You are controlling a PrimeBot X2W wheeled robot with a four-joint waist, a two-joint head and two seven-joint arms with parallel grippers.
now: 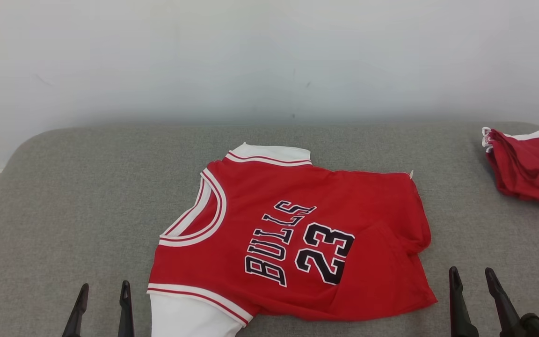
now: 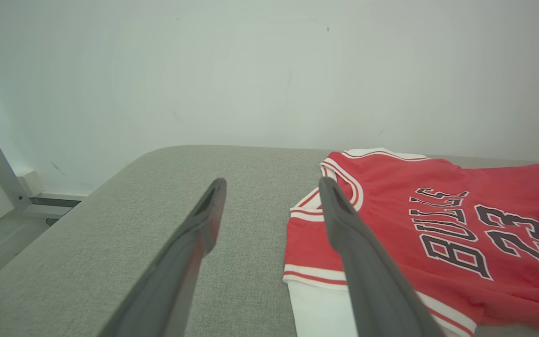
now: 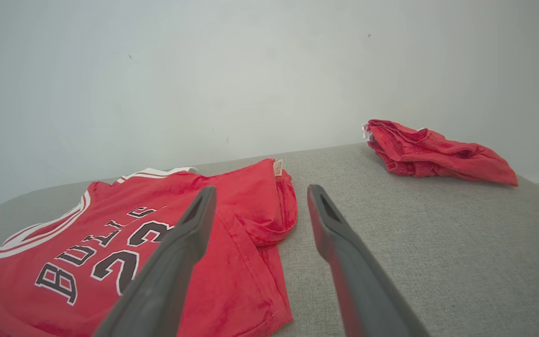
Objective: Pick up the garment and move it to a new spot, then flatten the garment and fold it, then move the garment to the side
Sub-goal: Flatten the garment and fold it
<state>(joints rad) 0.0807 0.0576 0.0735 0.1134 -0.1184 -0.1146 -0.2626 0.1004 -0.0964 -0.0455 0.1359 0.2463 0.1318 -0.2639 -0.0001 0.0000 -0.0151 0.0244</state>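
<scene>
Red cloth basketball jersey (image 1: 353, 201), bunched at its right hem, wants both empty, wide-open pincers, left gripper (image 1: 105, 286) and right gripper (image 1: 471, 271), drawing opposite edges apart.

white sleeve (image 1: 190, 319) cut off, red bundle (image 1: 529, 168) cropped

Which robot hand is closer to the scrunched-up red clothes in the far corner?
Right. The right gripper waits on the same side as the crumpled red garment; the left gripper is far across, past the jersey.
</scene>
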